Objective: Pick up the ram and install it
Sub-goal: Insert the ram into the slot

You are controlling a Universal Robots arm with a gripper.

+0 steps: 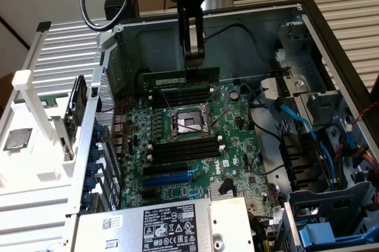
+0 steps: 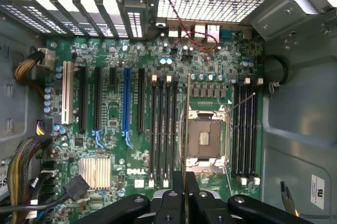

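One ram hangs on edge inside the open computer case. The gripper has its fingers clamped on the stick's top edge. The stick runs lengthwise over the gap between the two banks of black memory slots, along the processor socket on the motherboard. Whether it touches a slot, I cannot tell.

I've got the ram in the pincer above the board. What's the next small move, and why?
Probably a small sideways shift until the ram sits over one memory slot. The pincer is shut on the stick, which runs parallel to the slots, but in the wrist view its edge lies along the CPU socket, between the two slot banks, so lowering now looks premature.
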